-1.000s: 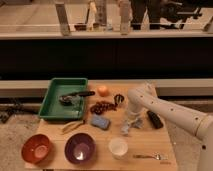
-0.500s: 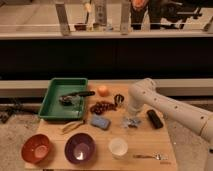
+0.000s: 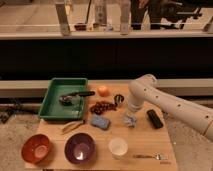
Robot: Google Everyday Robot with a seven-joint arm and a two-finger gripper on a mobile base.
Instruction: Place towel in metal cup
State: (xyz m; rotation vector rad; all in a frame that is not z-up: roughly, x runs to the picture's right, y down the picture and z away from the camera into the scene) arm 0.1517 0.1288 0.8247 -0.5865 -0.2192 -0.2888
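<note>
Our gripper [image 3: 130, 114] hangs right over the crumpled grey-blue cloth towel [image 3: 130, 121] on the wooden table [image 3: 150, 145]. Grasping or released, we cannot tell. The small dark metal cup [image 3: 118, 99] sits near, and a shallow pinch could drop the cloth short.

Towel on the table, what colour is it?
Grey-blue towel, best in the camera view; the gripper hangs right above it.

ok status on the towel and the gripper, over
gripper low over the towel, mid-table. towel bunched beneath it, not yet in the metal cup. cup just behind-left, grapes beside it, black block to the right.
</note>
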